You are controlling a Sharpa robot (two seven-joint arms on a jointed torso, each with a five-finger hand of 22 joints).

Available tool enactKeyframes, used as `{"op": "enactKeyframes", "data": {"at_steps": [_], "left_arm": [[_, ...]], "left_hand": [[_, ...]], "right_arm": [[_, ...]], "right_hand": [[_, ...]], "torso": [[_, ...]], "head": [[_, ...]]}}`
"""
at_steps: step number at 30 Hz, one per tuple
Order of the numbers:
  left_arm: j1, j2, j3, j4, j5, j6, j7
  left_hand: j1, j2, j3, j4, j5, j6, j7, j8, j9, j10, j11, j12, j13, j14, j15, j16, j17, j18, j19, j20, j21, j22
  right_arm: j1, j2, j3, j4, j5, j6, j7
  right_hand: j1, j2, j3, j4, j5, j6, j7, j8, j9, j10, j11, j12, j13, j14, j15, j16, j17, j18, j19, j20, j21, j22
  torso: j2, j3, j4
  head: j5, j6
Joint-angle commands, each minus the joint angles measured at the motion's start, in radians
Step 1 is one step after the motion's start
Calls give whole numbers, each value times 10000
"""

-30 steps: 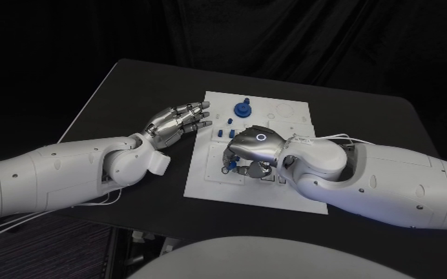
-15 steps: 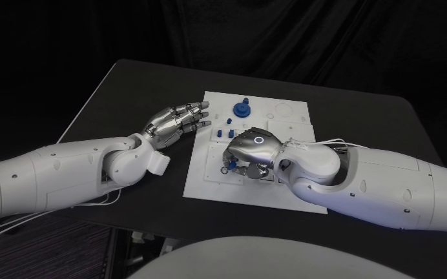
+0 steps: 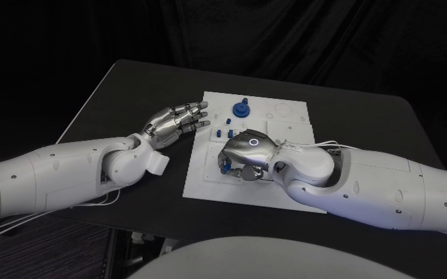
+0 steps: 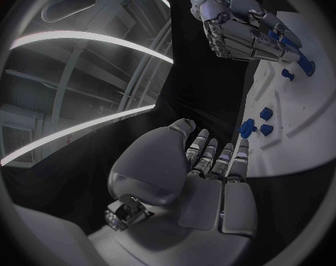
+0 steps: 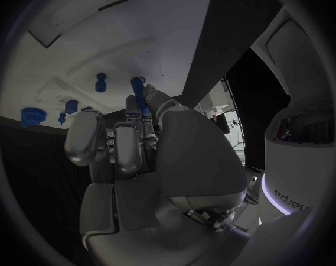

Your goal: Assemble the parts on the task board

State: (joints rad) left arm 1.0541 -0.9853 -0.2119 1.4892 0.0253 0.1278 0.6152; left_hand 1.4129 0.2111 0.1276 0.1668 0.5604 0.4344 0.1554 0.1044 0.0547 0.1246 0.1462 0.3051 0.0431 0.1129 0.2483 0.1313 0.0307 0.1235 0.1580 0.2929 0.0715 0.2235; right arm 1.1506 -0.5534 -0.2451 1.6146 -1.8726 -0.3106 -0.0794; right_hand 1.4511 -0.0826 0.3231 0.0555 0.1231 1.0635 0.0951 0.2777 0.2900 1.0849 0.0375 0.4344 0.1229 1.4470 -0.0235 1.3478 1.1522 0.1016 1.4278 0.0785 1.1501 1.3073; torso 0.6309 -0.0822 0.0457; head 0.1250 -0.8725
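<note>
Right hand point(image 3: 244, 155) pinches a thin blue part point(image 5: 138, 96) low over the task board point(image 3: 289, 114); left hand point(image 3: 175, 123) hovers spread, holding nothing. Keep it upright, seat it gently.

Black table point(image 3: 130, 98) before dark curtain point(image 3: 280, 20), patterned carpet point(image 3: 56, 247) below.

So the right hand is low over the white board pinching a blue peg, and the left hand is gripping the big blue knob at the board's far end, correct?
Not quite. The left hand holds nothing: in the head view it hovers open beside the white board, apart from the big blue knob. The rest stands: the right hand is low over the board, and the right wrist view shows a blue peg between its fingers.
</note>
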Motion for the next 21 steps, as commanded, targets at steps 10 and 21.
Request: {"op": "enactKeyframes", "data": {"at_steps": [10,21], "left_arm": [[-14,30,9,-11,-20,197,54],[-15,53,9,-37,-20,261,36]], "left_hand": [[44,-88,104,-1,57,117,65,42,13,50,94,91,19,-31,-24,40,5,-157,75,-2,36,-5],[45,-140,134,-10,38,144,87,56,16,72,129,112,21,-33,-32,42,5,-152,82,-2,39,-8]], "right_arm": [[-164,170,-1,-336,239,-11,-218],[-201,212,-1,-446,249,327,-357]], "right_hand": [[63,97,38,10,43,39,31,-92,919,38,45,-139,-7,-28,-66,-114,-84,-122,-37,-33,-175,1434],[-142,-120,-40,147,147,-824,371,-748,785,-685,401,-654,-75,-248,220,-369,-431,-50,-288,141,-790,1278]], "torso": [[2,-4,-1],[3,-3,7]], "head": [[14,-2],[-6,-2]]}}
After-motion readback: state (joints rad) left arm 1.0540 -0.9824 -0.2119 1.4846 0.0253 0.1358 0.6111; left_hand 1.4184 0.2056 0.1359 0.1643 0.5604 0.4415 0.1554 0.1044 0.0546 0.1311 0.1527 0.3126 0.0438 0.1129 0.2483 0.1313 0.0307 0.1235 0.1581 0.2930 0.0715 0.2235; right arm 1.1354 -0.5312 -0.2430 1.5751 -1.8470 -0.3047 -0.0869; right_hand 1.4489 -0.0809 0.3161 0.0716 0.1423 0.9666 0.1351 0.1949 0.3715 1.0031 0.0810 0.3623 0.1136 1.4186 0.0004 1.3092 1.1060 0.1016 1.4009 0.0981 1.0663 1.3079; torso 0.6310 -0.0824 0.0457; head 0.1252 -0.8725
